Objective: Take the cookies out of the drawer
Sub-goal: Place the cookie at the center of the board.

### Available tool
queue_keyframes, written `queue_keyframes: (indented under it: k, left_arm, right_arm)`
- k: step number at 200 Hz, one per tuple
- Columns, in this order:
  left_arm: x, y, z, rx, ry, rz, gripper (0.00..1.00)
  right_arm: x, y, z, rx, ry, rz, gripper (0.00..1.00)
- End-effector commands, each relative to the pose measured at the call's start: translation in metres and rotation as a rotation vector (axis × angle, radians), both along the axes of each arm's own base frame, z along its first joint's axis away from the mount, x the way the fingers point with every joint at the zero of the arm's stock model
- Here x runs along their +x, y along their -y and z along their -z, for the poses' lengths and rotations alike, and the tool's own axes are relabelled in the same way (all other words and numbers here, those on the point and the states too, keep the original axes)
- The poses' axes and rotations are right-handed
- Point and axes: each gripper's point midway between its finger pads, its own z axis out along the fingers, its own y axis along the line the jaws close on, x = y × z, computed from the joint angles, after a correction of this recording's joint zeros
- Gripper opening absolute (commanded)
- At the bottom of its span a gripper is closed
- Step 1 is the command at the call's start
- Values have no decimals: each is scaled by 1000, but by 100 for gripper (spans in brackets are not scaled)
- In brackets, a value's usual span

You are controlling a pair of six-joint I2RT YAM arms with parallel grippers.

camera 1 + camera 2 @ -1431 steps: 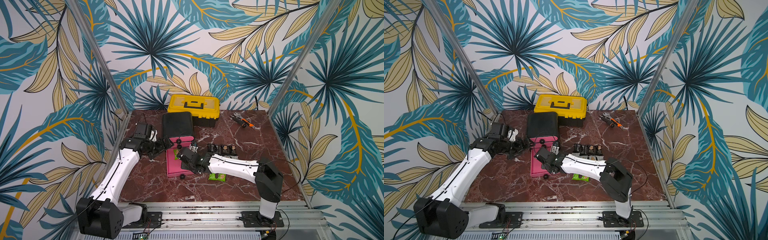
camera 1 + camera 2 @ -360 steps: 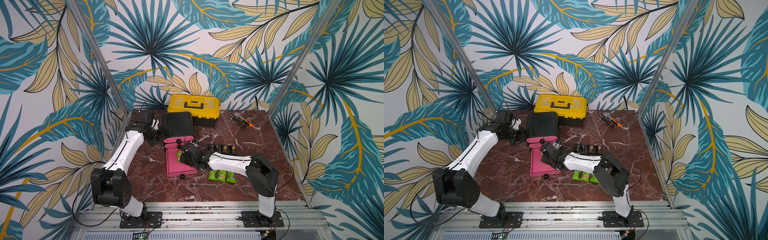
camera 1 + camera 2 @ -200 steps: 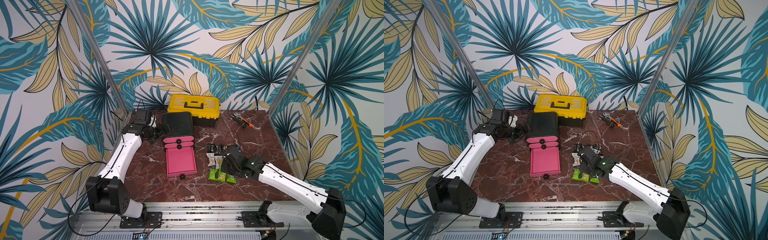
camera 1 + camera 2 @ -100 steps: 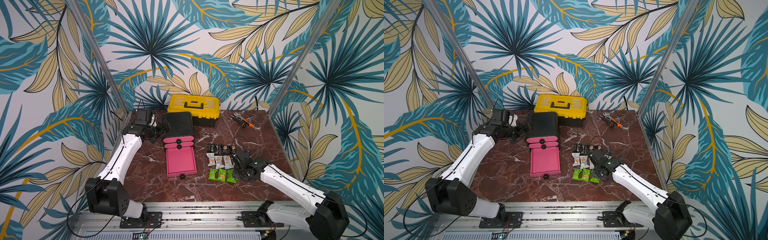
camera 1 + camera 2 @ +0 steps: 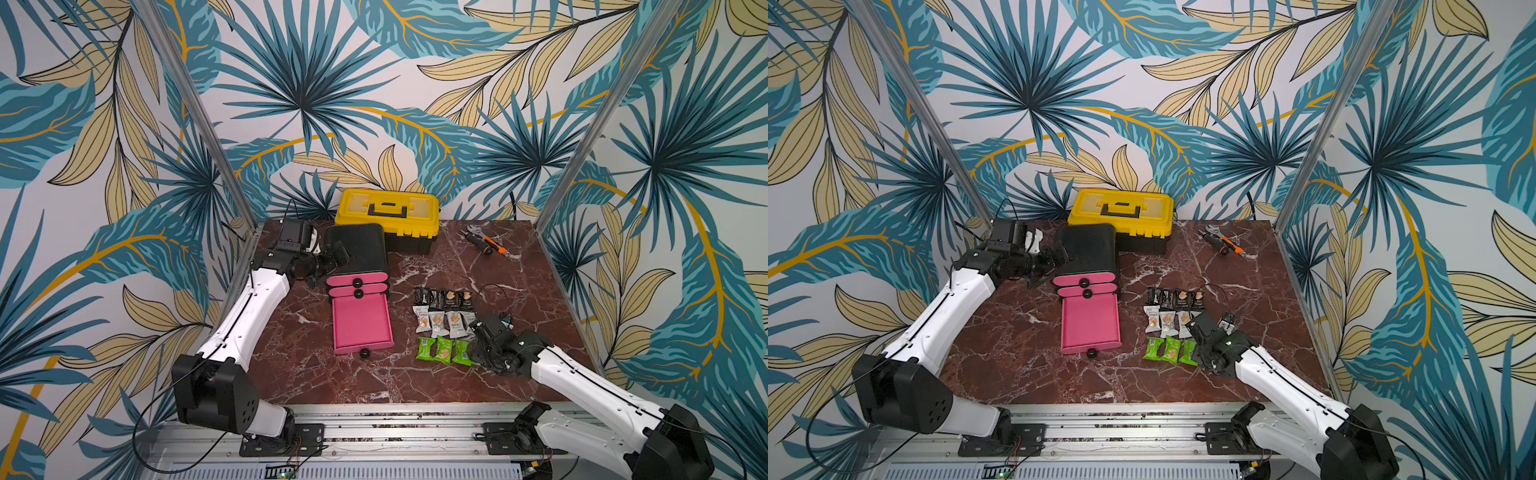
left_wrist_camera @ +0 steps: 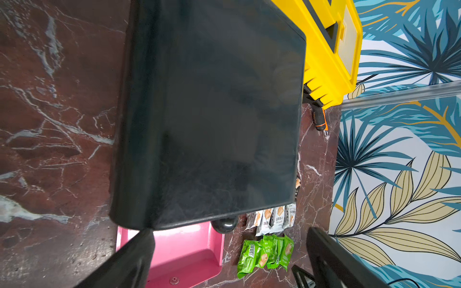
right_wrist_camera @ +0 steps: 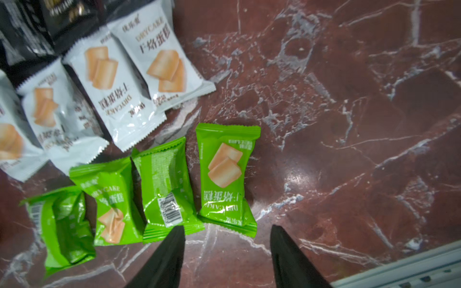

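Note:
The cookies lie on the marble to the right of the open pink drawer (image 5: 361, 324), in a black row (image 5: 442, 297), a white row (image 5: 442, 322) and a green row (image 5: 442, 349). The drawer's pink inside (image 6: 179, 251) shows bare. My right gripper (image 7: 227, 228) hangs open just above the table. Its fingers stand either side of the near end of the last green packet (image 7: 225, 174) without touching it. My left gripper (image 5: 338, 255) is open against the left side of the black drawer cabinet (image 5: 357, 249). In the left wrist view the cabinet top (image 6: 207, 112) takes up the upper middle.
A yellow toolbox (image 5: 388, 212) stands behind the cabinet at the back wall. Orange-and-black hand tools (image 5: 484, 245) lie at the back right. Metal posts frame both sides, and an aluminium rail (image 5: 374, 428) runs along the front edge.
My right gripper has opened and let go of a green packet at the right end of the green row. The left arm has shifted slightly to the right.

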Motion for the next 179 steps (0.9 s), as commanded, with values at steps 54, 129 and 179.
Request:
queue_keyframes:
  k: [54,129,179]
  left_arm:
    - [-6,-3,-8,41,19,17,100]
    - [2,-7,-32,110,79,43,100]
    - [19,-16,-34,90,112,-3,100]
  right_arm:
    - [15,2,11,-24,-31,47,63]
    - [53,-31,-37,166,202,-17,67]
    - [74,-96,-93,320,315,-85,67]
